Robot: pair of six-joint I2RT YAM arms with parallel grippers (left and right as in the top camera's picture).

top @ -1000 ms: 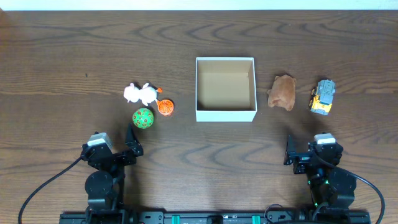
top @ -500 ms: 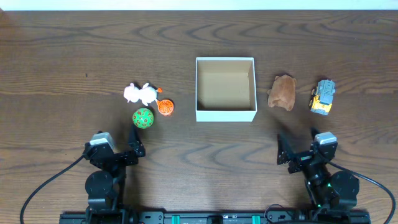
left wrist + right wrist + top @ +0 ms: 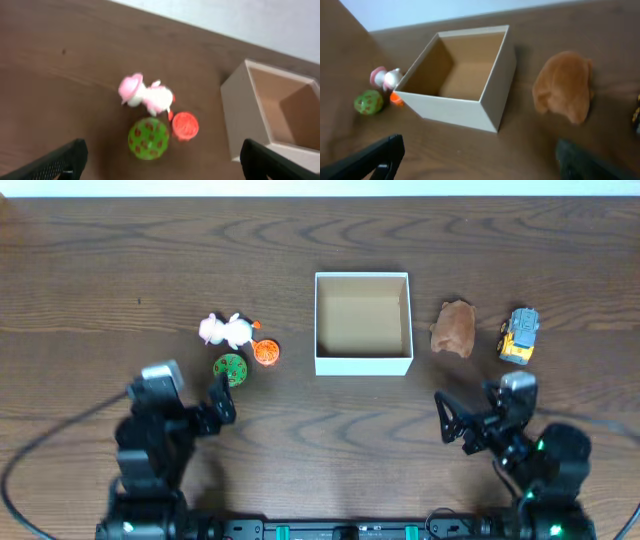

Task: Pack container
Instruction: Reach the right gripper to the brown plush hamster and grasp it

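The container, a square box with white walls and an empty brown inside, stands mid-table; it also shows in the left wrist view and the right wrist view. Left of it lie a white and pink toy, a green spotted ball and an orange toy. Right of it lie a brown plush and a yellow toy truck. My left gripper is open, just below the green ball. My right gripper is open, below the plush.
The dark wood table runs to a pale strip at the far edge. Both arm bases sit at the near edge.
Both arms have risen and moved forward toward the toys. The right gripper has shifted left. The toys and the box have not moved.
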